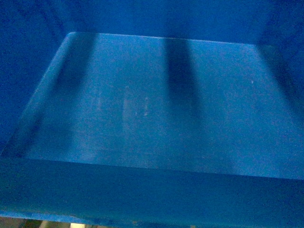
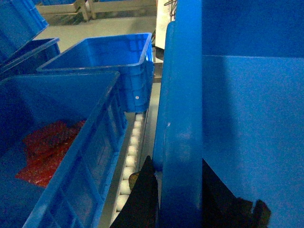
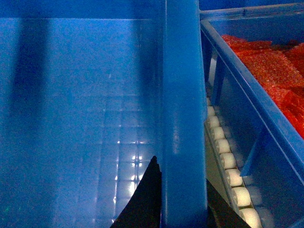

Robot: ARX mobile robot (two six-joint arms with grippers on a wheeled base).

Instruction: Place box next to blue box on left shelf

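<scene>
The box (image 1: 152,109) is a big open-top blue crate, and its glossy floor fills the head view. My left gripper (image 2: 175,164) is shut on the box's left wall (image 2: 183,95), one black finger on each side of it. My right gripper (image 3: 183,180) is shut on the right wall (image 3: 183,85), beside the gridded floor (image 3: 85,118). In the left wrist view, a blue crate (image 2: 71,142) holding red packets (image 2: 47,147) stands just left of the box. Which crate is the task's blue box I cannot tell.
An empty blue crate (image 2: 109,61) stands behind the one with packets. White rollers (image 2: 130,156) run in a track between that crate and the box. On the right, another blue crate (image 3: 266,104) with red packets (image 3: 270,61) sits past a second roller track (image 3: 228,161).
</scene>
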